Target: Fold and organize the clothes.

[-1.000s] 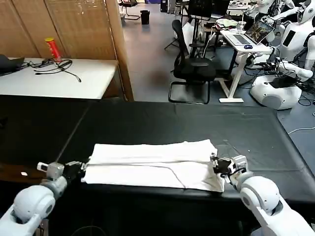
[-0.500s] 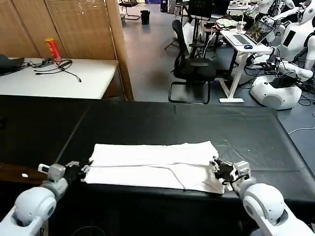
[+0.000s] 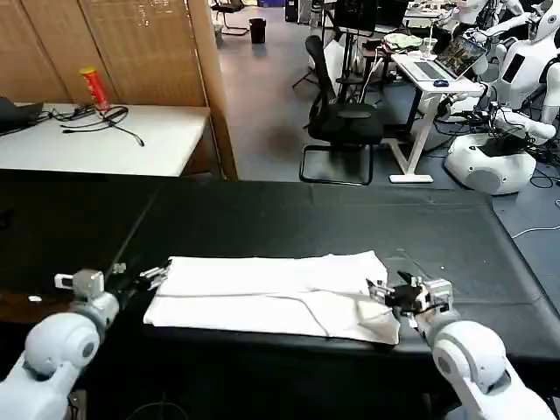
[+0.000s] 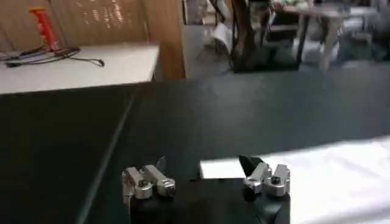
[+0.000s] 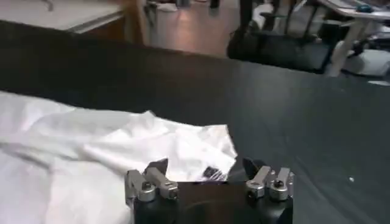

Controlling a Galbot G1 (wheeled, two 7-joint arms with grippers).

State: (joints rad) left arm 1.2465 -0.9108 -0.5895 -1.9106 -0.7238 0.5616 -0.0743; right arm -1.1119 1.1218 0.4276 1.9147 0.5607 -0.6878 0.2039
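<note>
Black cloth covers the long table point(image 3: 262, 214) in the head view, and the white T-shirt point(image 3: 271, 293) lies on it folded into a long strip — both claws have let go of its ends since a moment ago, so this fold looks finished. From the left wrist, the left gripper point(image 4: 206, 176) is wide open and holds nothing, with the shirt's corner just past its tips. From the right wrist, the right gripper point(image 5: 206, 172) is wide open too — empty, right at the shirt's edge.

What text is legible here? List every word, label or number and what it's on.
No text reads clearly.
White T-shirt: no print shows; a small dark tag at its edge is too blurred to read.
Red can on the white table: label too small to read.
Laptop screen: too small to read.
</note>
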